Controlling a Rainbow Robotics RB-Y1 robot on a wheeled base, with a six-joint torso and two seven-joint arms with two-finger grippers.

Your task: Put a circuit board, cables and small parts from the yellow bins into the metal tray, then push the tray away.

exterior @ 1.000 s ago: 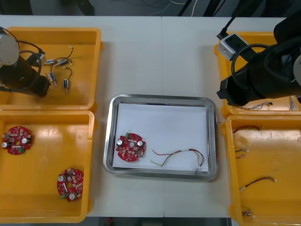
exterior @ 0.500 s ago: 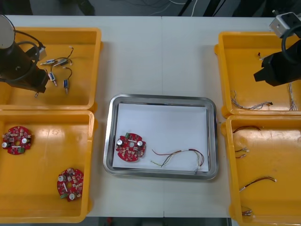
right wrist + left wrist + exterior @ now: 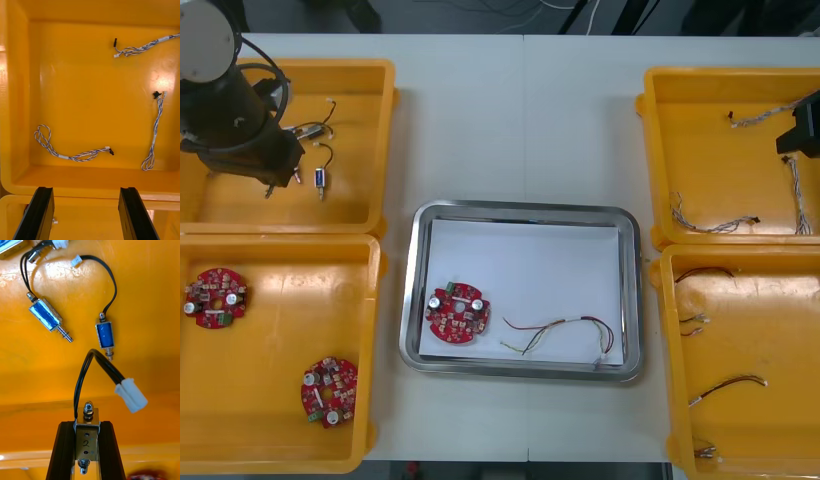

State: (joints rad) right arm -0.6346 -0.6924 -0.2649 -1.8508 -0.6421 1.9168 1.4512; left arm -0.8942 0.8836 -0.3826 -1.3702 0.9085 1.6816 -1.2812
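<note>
Front overhead, wrist views close above bins (image 3: pixel 360 195)

Left claw (image 3: pixel 87 425) clamped narrowly; right claw (image 3: pixel 86 193) hangs with fingers (image 3: pixel 40 212) wide apart.

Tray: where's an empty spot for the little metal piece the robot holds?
The tray is bare white across its far half, from the far rim down to the circuit board and cable. The near strip is crowded by those two. The left end effector grips the small metal part over the far left bin.
</note>
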